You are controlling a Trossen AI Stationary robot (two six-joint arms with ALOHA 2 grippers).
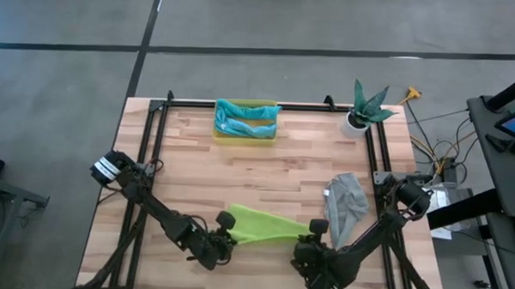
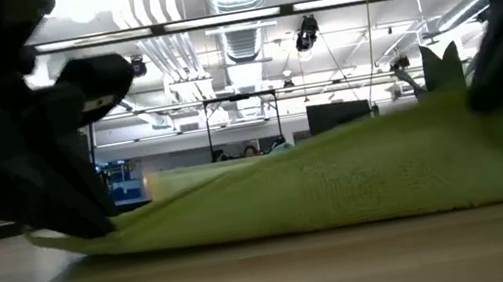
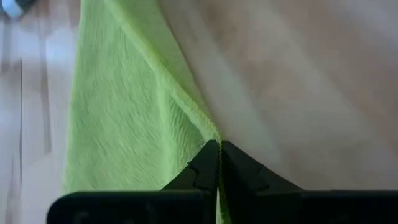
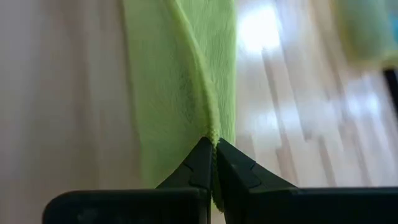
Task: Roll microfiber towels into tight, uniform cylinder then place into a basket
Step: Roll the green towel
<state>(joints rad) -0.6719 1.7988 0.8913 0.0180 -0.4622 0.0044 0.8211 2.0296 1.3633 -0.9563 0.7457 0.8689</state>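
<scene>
From the high view we are looking straight down on the whole bench (image 1: 265, 162); from the low view we are looking level across it at surface height, very near the lime green towel (image 2: 340, 188), facing the room behind; each wrist view is looking past its own fingers (image 3: 205, 171), close on that same towel, which all four views are sharing.

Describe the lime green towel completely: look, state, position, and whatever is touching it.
The lime green towel is a soft, fuzzy cloth with a stitched hem, stretched out flat near the front edge of the wooden table. The left gripper is shut on one end and the right gripper on the other, each pinching the hem. In the low view it rises toward the end the right gripper holds. It lies apart from the grey towel.
</scene>
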